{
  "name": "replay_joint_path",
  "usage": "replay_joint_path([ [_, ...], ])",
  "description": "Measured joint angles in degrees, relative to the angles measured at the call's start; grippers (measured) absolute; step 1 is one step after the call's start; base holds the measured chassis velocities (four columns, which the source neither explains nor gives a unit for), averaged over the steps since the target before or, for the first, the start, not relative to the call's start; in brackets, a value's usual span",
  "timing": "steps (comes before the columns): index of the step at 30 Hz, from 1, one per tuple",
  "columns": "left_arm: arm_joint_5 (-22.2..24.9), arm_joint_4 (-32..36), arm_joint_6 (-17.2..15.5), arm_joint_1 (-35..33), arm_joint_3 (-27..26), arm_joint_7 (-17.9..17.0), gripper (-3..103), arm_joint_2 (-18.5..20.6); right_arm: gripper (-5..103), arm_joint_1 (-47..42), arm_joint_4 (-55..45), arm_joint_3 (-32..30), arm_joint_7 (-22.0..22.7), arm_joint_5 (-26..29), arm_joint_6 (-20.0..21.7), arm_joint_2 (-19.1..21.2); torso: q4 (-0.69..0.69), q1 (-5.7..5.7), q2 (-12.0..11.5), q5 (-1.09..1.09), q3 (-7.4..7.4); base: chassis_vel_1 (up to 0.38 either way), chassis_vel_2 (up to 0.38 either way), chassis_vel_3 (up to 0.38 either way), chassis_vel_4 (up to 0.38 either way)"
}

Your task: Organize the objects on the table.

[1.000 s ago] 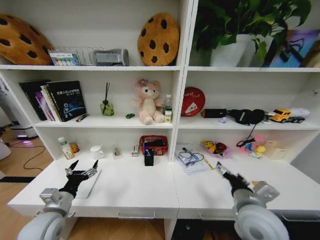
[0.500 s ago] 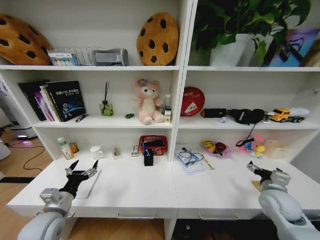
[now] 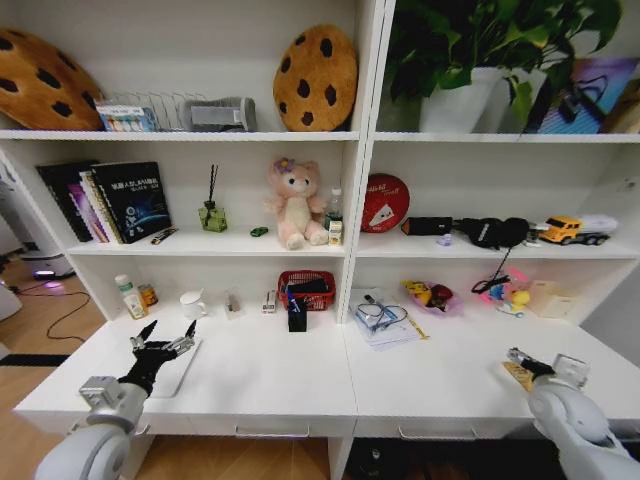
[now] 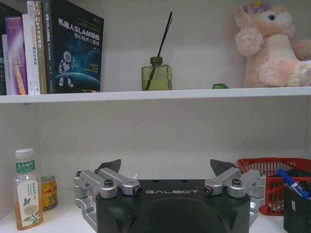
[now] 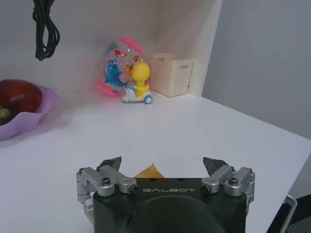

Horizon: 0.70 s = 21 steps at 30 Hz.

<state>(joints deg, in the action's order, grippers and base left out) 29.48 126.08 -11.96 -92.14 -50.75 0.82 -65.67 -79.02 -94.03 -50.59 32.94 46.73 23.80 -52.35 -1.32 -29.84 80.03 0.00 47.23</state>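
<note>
My right gripper hangs open low over the right end of the white table, just above a flat yellow wedge piece that peeks out between its fingers. Open as well, my left gripper hovers over the silver laptop at the table's left end and holds nothing. A tiny green toy car sits on the shelf beside the pink teddy bear.
At the back of the table stand a bottle, a small can, a cup, a red basket and a black pen holder. To the right are papers with glasses, a purple fruit bowl, a duck toy and a beige box.
My right arm has swung to the right across the table and come down over the yellow wedge piece. The left arm has stayed still.
</note>
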Motion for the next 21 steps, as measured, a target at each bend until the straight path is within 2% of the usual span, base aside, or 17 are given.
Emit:
replay_joint_path([
  [3,0.0,0.0,0.0,0.0,0.0,0.0,100,0.0,85,0.3,1.0,0.5,-0.1,-0.3,0.0,-0.4,0.00,0.00,0.0,0.00,0.00,0.000,0.000,0.000,0.000],
  [4,0.0,0.0,0.0,0.0,0.0,0.0,100,0.0,85,0.3,1.0,0.5,-0.1,-0.3,0.0,-0.4,0.00,0.00,0.0,0.00,0.00,0.000,0.000,0.000,0.000],
  [5,0.0,0.0,0.0,0.0,0.0,0.0,100,0.0,74,0.4,1.2,0.7,-0.1,-0.4,0.0,-0.6,0.00,0.00,0.0,0.00,0.00,0.000,0.000,0.000,0.000],
  [6,0.0,0.0,0.0,0.0,0.0,0.0,100,0.0,68,0.4,1.4,0.9,-0.1,-0.7,0.0,-0.8,0.00,0.00,0.0,0.00,0.00,0.000,0.000,0.000,0.000],
  [7,0.0,0.0,0.0,0.0,0.0,0.0,100,0.0,68,0.4,1.4,0.9,-0.1,-0.7,0.0,-0.8,0.00,0.00,0.0,0.00,0.00,0.000,0.000,0.000,0.000],
  [9,0.0,0.0,0.0,0.0,0.0,0.0,100,0.0,57,0.3,1.5,0.9,-0.1,-1.3,-0.2,-1.1,0.00,0.00,0.0,-0.01,0.00,0.000,0.000,0.000,0.000],
  [11,0.0,0.0,0.0,0.0,0.0,0.0,100,0.0,57,0.2,1.4,0.9,-0.1,-1.3,-0.2,-1.2,0.00,0.00,0.0,-0.01,0.00,0.000,0.000,0.000,0.000],
  [13,0.0,0.0,0.0,0.0,0.0,0.0,100,0.0,46,0.0,1.1,0.9,0.0,-1.4,-0.3,-1.3,0.00,0.00,0.0,0.00,0.00,0.000,0.000,0.000,0.000],
  [14,0.0,0.0,0.0,0.0,0.0,0.0,100,0.0,46,0.0,1.1,0.9,0.0,-1.4,-0.3,-1.3,0.00,0.00,0.0,0.00,0.00,0.000,0.000,0.000,0.000],
  [18,0.0,0.0,0.0,0.0,0.0,0.0,100,0.0,25,-0.1,0.9,0.9,0.3,-1.5,-0.5,-1.4,0.00,0.00,0.0,-0.01,0.00,0.000,0.000,0.000,0.000],
  [19,0.0,0.0,0.0,0.0,0.0,0.0,100,0.0,25,-0.1,0.9,0.9,0.3,-1.5,-0.5,-1.4,0.00,0.00,0.0,-0.01,0.00,0.000,0.000,0.000,0.000],
  [21,0.0,0.0,0.0,0.0,0.0,0.0,100,0.0,15,-0.2,0.9,0.8,0.3,-1.6,-0.5,-1.4,0.00,0.00,0.0,0.00,0.00,0.000,0.000,0.000,0.000],
])
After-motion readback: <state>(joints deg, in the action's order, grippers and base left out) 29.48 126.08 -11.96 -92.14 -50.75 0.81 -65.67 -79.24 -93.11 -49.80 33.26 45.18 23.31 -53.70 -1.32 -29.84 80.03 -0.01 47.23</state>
